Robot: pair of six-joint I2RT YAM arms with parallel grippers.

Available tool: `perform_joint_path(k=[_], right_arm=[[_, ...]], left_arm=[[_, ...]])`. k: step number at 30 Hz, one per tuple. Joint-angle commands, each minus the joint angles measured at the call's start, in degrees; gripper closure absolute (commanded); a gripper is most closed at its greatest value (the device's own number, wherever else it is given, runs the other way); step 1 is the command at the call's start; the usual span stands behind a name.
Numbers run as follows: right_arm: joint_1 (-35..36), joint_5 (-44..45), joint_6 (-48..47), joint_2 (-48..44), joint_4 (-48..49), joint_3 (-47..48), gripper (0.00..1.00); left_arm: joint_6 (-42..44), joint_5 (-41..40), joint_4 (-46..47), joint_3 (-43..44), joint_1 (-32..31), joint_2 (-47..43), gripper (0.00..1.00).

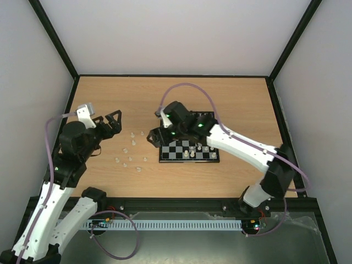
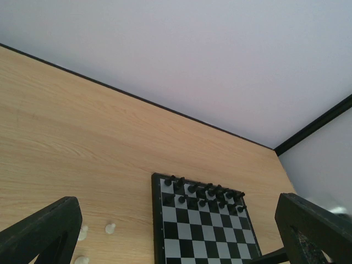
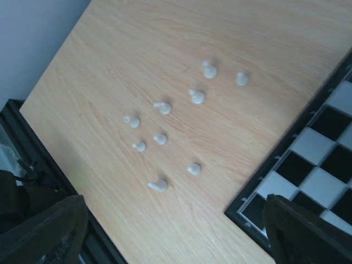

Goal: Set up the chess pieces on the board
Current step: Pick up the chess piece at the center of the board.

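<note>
Right gripper (image 1: 152, 137) gapes empty beside the board (image 1: 181, 156), left gripper (image 1: 109, 121) likewise, chess pieces (image 3: 160, 139) scattered between them.

Left of the board (image 1: 190, 157), our left arm (image 1: 77, 212) has white links, black joints and a lilac cable (image 1: 50, 159). Our right arm (image 1: 242, 146), reaching over the board from the right, matches, plus green lights (image 1: 201, 126).
</note>
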Motion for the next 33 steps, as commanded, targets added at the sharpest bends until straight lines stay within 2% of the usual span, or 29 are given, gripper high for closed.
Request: perform_joint_path(k=[1, 2, 7, 9, 10, 17, 22, 33], right_arm=[[3.26, -1.06, -3.4, 7.87, -1.7, 5.8, 0.18], [4.03, -0.75, -3.97, 9.06, -2.21, 7.03, 0.21], [7.59, 1.14, -6.18, 14.2, -1.97, 9.34, 0.25], [8.2, 1.65, -6.51, 17.27, -2.31, 10.76, 0.38], [8.51, 2.57, -6.72, 18.87, -2.85, 11.68, 0.41], [11.48, 8.72, -7.99, 28.21, -7.42, 18.11, 0.51], [14.06, 12.55, -8.47, 30.36, -8.82, 17.11, 0.52], [16.47, 11.27, -9.64, 31.85, -7.41, 14.03, 0.54]], left_arm=[[0.67, -2.96, -2.77, 0.89, 0.21, -3.39, 0.0], [0.52, -3.48, -2.63, 0.69, 0.24, -4.19, 0.0], [-0.16, -5.31, -4.96, 3.21, 0.24, -7.09, 0.01], [-0.29, -5.96, -5.64, 3.46, 0.23, -8.4, 0.0], [-0.56, -6.31, -6.06, 3.56, 0.23, -8.94, 0.0], [-0.99, -7.21, -7.51, 3.54, 0.22, -10.36, 0.0], [-0.7, -8.0, -8.03, 3.92, 0.27, -11.03, 0.0], [-0.55, -7.81, -7.97, 3.33, 0.24, -11.13, 0.01]])
